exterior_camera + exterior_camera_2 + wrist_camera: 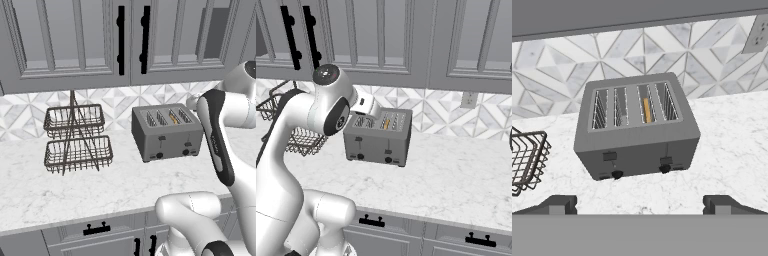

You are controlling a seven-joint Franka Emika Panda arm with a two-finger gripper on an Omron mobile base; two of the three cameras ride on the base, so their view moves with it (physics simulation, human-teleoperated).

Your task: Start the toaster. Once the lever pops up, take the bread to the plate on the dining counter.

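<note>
The toaster (pixel 637 132) is a dark-grey four-slot box standing on the marble worktop against the tiled wall, also seen as the toaster (pixel 167 132) and the toaster (pixel 378 137). A thin golden slice of bread (pixel 646 110) stands in the third slot from the left, the bread (pixel 174 117) showing as an orange sliver. Both black levers, left (pixel 610 156) and right (pixel 666 160), sit on the front above the knobs. My gripper (pixel 641 206) hovers above and in front of the toaster, open, with nothing between its fingertips. The plate and the dining counter are out of view.
A two-tier wire basket stand (pixel 75 137) stands left of the toaster, its basket edge (pixel 524 160) close by. Grey wall cabinets (pixel 125 40) hang overhead. A wall outlet (pixel 469 100) is to the right. Bare worktop (pixel 456 175) stretches right of the toaster.
</note>
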